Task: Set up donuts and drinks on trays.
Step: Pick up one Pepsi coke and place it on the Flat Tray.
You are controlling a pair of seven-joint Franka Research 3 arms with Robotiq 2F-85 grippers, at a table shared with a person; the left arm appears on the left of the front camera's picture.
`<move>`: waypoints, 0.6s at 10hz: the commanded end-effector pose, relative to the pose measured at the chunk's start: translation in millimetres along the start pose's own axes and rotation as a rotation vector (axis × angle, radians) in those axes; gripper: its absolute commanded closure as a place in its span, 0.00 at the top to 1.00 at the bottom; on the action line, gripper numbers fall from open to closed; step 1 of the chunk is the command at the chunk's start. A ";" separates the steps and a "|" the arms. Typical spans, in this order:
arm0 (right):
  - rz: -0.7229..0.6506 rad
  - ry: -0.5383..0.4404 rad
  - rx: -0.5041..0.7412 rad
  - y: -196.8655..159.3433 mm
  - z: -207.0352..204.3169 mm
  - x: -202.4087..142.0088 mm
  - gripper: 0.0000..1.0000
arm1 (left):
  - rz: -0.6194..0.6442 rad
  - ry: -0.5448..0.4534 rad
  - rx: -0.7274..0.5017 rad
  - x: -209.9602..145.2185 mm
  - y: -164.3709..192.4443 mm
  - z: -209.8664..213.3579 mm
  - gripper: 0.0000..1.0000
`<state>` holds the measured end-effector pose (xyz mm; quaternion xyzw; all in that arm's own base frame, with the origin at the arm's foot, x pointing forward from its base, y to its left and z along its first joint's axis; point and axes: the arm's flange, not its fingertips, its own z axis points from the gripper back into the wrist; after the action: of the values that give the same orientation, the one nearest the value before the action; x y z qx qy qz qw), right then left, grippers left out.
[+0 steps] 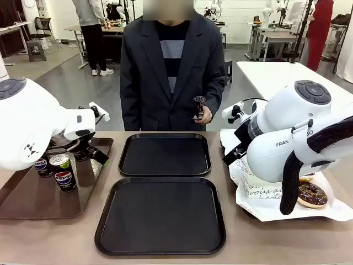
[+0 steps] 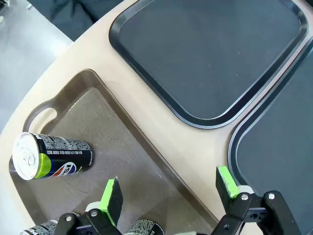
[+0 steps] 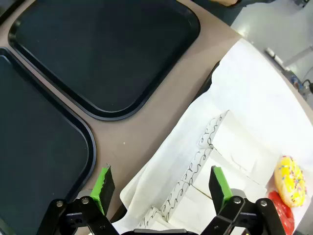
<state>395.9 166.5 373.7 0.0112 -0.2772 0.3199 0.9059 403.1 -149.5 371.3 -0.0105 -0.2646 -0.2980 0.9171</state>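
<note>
A: Left claw [image 2: 168,183] sat wide open, empty, beside slim black Pepsi cans [image 1: 65,173] on brown plastic tray [image 1: 27,207]; right claw [image 3: 161,172] likewise, near iced ring donuts [image 3: 290,181].
B: Cans stood close; we risked toppling one.

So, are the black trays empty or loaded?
Both empty: the far tray and the near tray show bare black surfaces, nothing on either.
</note>
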 end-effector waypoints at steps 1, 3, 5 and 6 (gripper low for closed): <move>0.000 0.000 0.000 0.0 0.0 0.0 1.00 | 0.000 0.000 0.000 0.0 -0.1 0.0 1.00; 0.000 0.000 0.000 0.0 0.0 0.0 1.00 | 0.000 0.000 0.000 0.0 -0.1 0.0 1.00; 0.000 0.000 0.000 0.0 0.0 0.0 1.00 | 0.000 0.000 0.000 0.0 -0.1 0.0 1.00; 0.000 0.000 0.000 0.0 0.0 0.0 1.00 | 0.000 0.000 0.000 0.0 -0.1 0.0 1.00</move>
<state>395.9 166.4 373.7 0.0112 -0.2772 0.3198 0.9060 403.1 -149.5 371.3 -0.0105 -0.2646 -0.2981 0.9171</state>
